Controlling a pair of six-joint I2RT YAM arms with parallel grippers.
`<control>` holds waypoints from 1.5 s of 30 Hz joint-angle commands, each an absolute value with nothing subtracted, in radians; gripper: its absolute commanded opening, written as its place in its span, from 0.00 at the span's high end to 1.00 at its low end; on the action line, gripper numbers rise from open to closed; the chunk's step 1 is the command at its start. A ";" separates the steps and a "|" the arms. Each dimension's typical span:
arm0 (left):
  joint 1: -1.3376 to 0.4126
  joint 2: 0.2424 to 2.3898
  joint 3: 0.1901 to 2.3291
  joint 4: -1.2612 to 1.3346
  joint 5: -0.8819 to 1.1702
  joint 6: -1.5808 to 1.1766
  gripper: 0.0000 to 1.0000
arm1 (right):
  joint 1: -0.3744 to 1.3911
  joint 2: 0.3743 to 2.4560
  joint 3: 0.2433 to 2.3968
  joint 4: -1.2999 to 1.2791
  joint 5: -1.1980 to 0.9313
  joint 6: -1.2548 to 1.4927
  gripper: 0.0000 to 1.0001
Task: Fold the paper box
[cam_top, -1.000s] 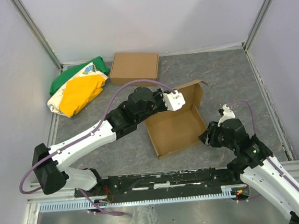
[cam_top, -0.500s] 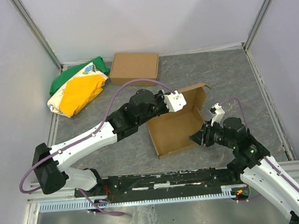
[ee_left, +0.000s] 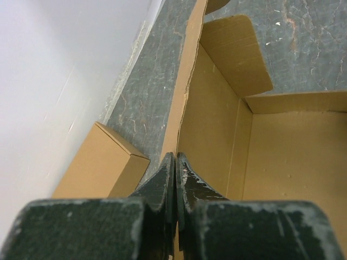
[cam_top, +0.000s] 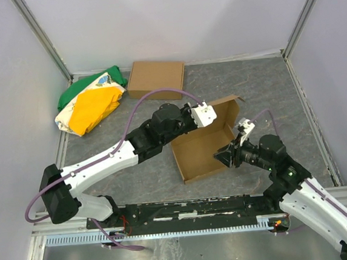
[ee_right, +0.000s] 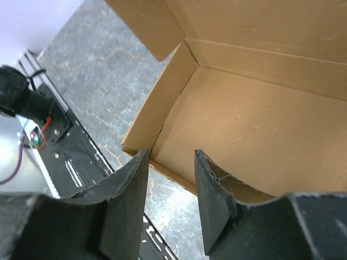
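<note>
The paper box (cam_top: 202, 149) lies open in the middle of the table as a shallow brown tray, with its tall back flap (cam_top: 225, 110) standing up. My left gripper (cam_top: 204, 114) is shut on the top edge of that back flap; in the left wrist view the thin cardboard edge (ee_left: 187, 81) runs down between the closed fingertips (ee_left: 174, 162). My right gripper (cam_top: 225, 156) is open and empty. It hovers over the right part of the box. In the right wrist view (ee_right: 169, 157) the box's low wall (ee_right: 146, 119) and a corner show between its fingers.
A ready-made brown box (cam_top: 155, 78) sits at the back, and it also shows in the left wrist view (ee_left: 97, 168). A green, yellow and white bag (cam_top: 89, 104) lies at the back left. White walls enclose the table. The black base rail (cam_top: 186, 209) runs along the near edge.
My right gripper has moved left and forward from beside the box's right edge to over the box. The left gripper has held the flap and barely shifted.
</note>
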State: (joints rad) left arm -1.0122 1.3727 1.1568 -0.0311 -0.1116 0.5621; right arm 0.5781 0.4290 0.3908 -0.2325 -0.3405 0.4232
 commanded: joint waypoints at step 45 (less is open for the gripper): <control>-1.010 1.599 1.374 0.178 -0.336 0.477 0.97 | 0.772 1.236 0.364 0.897 -0.129 0.357 0.35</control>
State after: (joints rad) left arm -1.0084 1.6253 1.3201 0.1333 -0.3389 0.5484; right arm 0.7597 1.2015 0.3363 0.8188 -0.1524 0.3614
